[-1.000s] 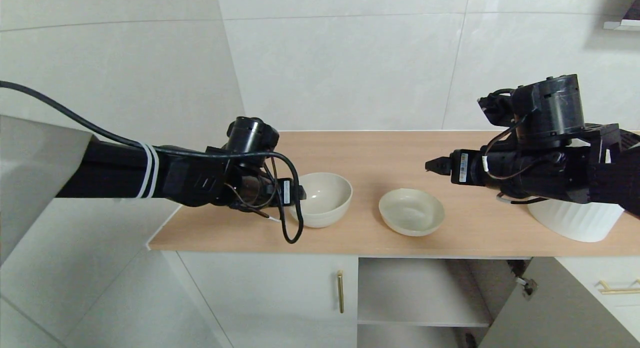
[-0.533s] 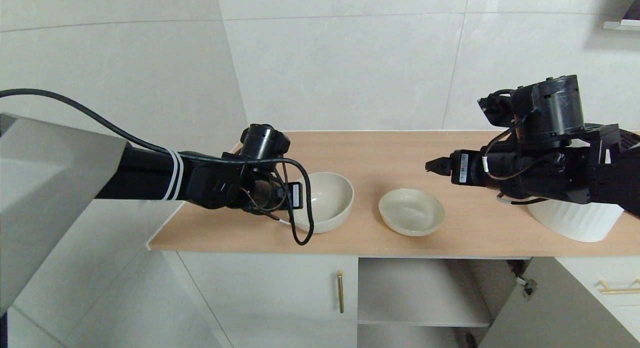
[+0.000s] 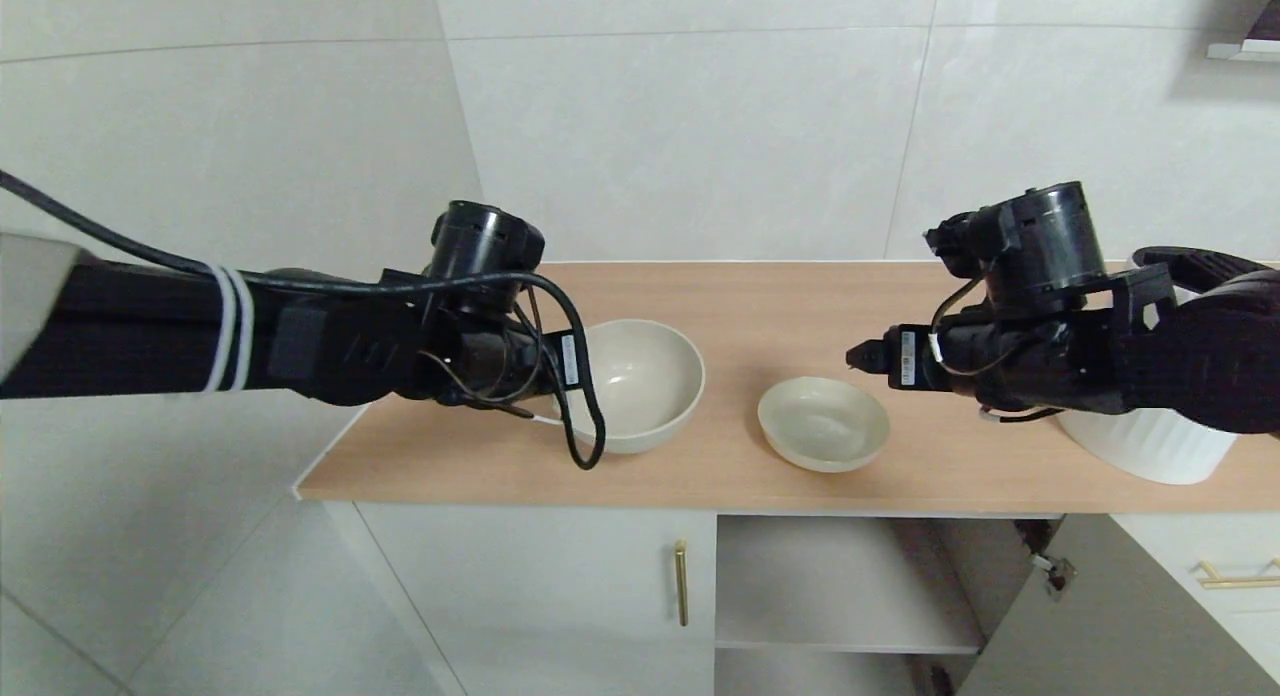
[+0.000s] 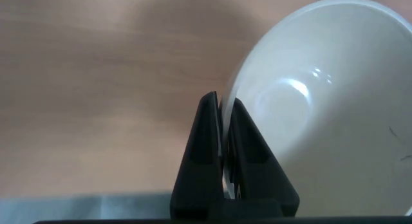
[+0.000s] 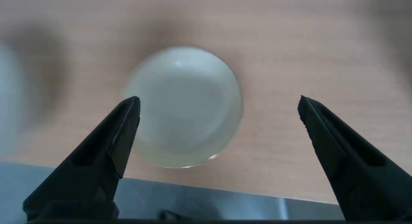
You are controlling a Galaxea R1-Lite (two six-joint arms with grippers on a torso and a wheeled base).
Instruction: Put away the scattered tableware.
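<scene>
Left gripper (image 4: 222,98) is pinched on the large bowl's (image 3: 640,381) rim, near the desk's (image 3: 760,306) left front corner. Expect it to be stiff, slick and chippable; your rim pinch may pivot. Right gripper (image 5: 217,103) gapes wide over the small bowl (image 3: 823,421), mid-front edge: take its rim.

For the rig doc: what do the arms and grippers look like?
Both are matte black. The left arm has white bands round the forearm and a looping black cable; the right arm carries thinner wires. Each wrist has a black cylindrical housing and a small white label. The left gripper and right gripper have black, wedge-shaped tapering fingers.
</scene>
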